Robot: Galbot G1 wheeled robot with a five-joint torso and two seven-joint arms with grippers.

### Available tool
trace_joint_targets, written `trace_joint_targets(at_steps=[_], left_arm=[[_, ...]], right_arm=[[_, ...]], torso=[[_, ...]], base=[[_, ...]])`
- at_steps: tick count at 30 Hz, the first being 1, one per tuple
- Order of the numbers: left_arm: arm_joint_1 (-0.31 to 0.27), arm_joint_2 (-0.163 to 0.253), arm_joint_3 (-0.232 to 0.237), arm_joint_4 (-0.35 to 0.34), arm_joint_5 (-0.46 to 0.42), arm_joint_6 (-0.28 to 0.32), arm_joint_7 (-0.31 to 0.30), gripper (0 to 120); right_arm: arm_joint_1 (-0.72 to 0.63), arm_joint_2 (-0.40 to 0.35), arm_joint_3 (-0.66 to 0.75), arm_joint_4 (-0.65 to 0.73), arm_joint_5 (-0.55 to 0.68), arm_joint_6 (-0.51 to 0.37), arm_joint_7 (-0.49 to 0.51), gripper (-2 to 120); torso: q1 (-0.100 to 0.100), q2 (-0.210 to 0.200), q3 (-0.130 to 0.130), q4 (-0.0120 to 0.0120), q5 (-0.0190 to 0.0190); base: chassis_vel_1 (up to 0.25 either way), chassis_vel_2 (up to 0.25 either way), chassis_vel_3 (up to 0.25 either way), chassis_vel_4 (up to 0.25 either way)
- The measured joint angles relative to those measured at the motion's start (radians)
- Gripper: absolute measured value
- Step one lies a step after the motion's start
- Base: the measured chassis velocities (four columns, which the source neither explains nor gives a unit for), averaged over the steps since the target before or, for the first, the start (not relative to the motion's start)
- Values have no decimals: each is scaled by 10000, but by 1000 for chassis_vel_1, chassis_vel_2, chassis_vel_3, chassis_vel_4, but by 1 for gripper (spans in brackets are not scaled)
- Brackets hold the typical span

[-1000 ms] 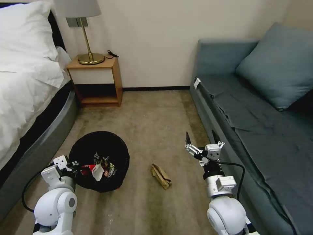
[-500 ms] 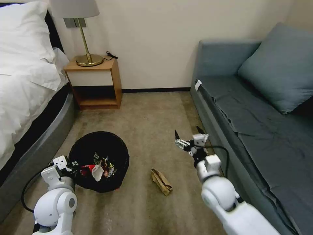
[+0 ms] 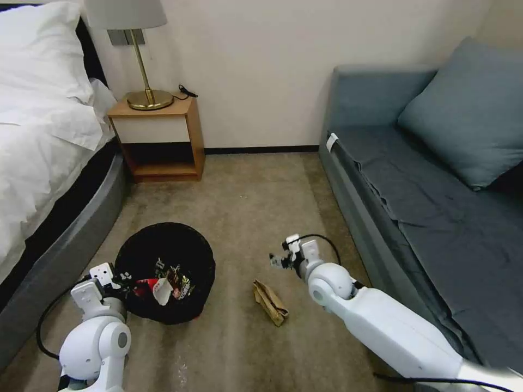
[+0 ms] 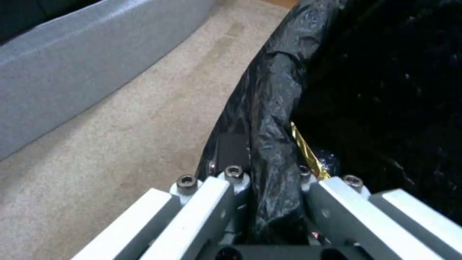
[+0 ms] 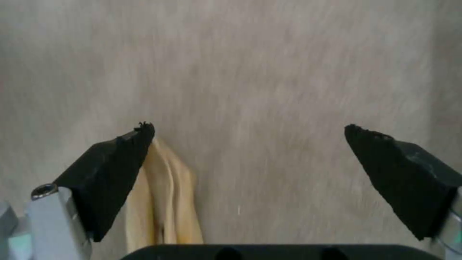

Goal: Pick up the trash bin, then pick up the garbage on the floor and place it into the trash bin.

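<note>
The round black trash bin (image 3: 163, 256) with its crinkly bag liner stands on the carpet at lower left. Inside it lie a red-and-white carton (image 3: 155, 287) and shiny wrapper pieces (image 3: 180, 279). My left gripper (image 3: 121, 279) is shut on the bin's near-left rim. The left wrist view shows that gripper (image 4: 267, 180) pinching the black liner fold (image 4: 272, 108). A tan crumpled paper bag (image 3: 269, 300) lies on the floor right of the bin. Just beyond it, my right gripper (image 3: 278, 261) hangs low and open. In the right wrist view the gripper (image 5: 249, 130) points down at carpet, the paper bag (image 5: 166, 195) beside one fingertip.
A bed with white linen (image 3: 38, 141) runs along the left. A wooden nightstand (image 3: 158, 136) with a brass lamp (image 3: 144, 81) stands by the far wall. A blue-grey sofa (image 3: 425, 207) fills the right side. Bare carpet (image 3: 256, 207) lies between them.
My right arm has reached forward, down and leftward, bringing its gripper from near the sofa to just above the floor by the paper bag. The left gripper still holds the bin.
</note>
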Motion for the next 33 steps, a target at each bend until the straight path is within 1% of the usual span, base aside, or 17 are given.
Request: trace_joint_targets(at_steps=[3,7,14,19,27,33], left_arm=[[93,6,-64,-31,6,-14,0,2],[136,43,-158,-43,6,-24,-5,2],[204,61,-215,-58,-11,-59,-5,2],[258,76,-242,-91,-19,-69,-5,2],[303,79,-254,-167,-30,-75,0,2],[316,75,-251,-167,-28,-78,1,2]], right_arm=[[388,318,-1033,-1173,-40,-259,-255,100],[425,474,-1439,-1510,-68,-348,-366,100],[378,628,-2075,-1653,-152,-473,-402,100],[395,859,-2405,-1977,-312,-413,-474,100],[495,1468,-2812,-3279,-971,-4,-835,100],[547,1749,-2924,-3935,-1279,212,-1024,100]], torso=[[1,0,0,-1,0],[0,0,0,0,0],[0,0,-1,-2,1],[0,1,-1,-1,0],[0,0,-1,0,0],[0,2,-1,-1,0]], base=[[0,0,0,0],[0,0,0,0],[0,0,0,0],[0,0,0,0],[0,0,0,0],[0,0,0,0]])
